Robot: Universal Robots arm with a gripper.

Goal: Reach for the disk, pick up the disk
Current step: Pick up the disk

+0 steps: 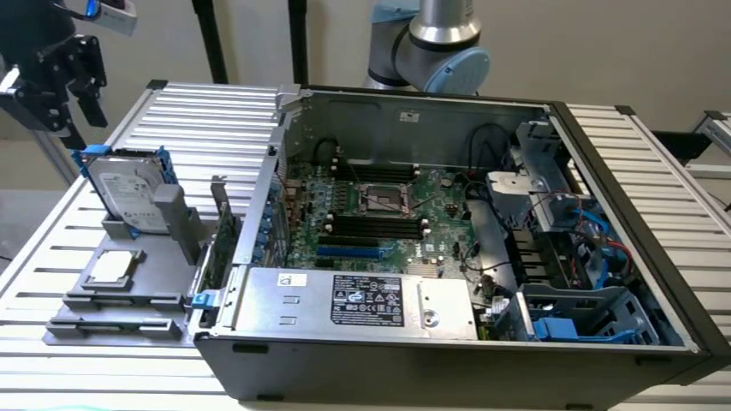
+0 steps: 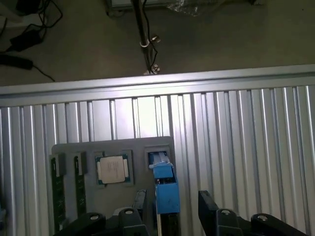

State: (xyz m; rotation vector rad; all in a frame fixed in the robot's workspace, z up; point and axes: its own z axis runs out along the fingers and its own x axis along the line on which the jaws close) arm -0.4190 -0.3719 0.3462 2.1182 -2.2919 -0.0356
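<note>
You have the gripper (image 1: 80,116) hanging in the air over the corner of the ribbed metal table (image 1: 46,248) at the exterior view's left, with its black fingers pointing down and standing apart, holding nothing. The disk (image 1: 120,193) stands on edge just below it, upright in a slot of the grey holder (image 1: 126,301). The white label faces the exterior camera and the blue frame runs round the rim. The fingertips are clear of the frame's upper edge, though one of them overlaps its corner in the exterior view. From the wrist view you are looking straight down on the disk (image 2: 165,189), which shows edge-on as a narrow blue strip. The gripper (image 2: 172,195) straddles that line, with one finger (image 2: 140,199) just beside the blue edge and the other set farther off from it. Neither pad is pressing on the frame. On the same grey holder (image 2: 98,147), near the disk, a small square silver chip (image 2: 112,169) lies flat in its own recess; it also shows in the exterior view (image 1: 111,267), lower on the fixture than the disk. Beside the holder, toward the exterior view's right, sits the open computer case (image 1: 457,360) with its motherboard (image 1: 377,214) exposed (the disk stands outside it, close to its side wall). The table (image 2: 236,147) is bare on the far side of the holder, and beyond its edge lies the floor (image 2: 236,34).
</note>
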